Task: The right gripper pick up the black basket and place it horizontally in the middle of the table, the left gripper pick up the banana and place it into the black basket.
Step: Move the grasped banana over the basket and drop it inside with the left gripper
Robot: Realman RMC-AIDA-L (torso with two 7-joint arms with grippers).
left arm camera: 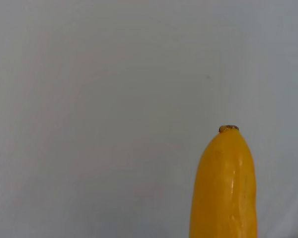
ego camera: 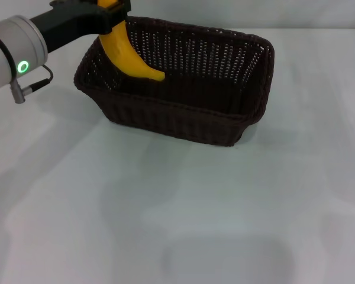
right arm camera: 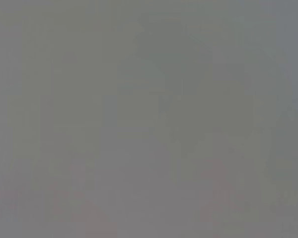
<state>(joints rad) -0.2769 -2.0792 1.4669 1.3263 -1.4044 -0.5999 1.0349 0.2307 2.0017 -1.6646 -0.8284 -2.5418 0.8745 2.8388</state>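
The black basket (ego camera: 183,89) lies lengthwise on the white table (ego camera: 165,213), a little beyond its middle. My left gripper (ego camera: 109,9) at the top left is opening at the upper end of the yellow banana (ego camera: 127,53). The banana hangs down over the basket's left end, its lower tip inside the rim. The left wrist view shows the banana's (left arm camera: 223,188) end against a plain pale surface. The right gripper is out of view; the right wrist view shows only flat grey.
My left arm's silver wrist with a green light (ego camera: 23,66) reaches in from the upper left edge. White tabletop stretches in front of and beside the basket.
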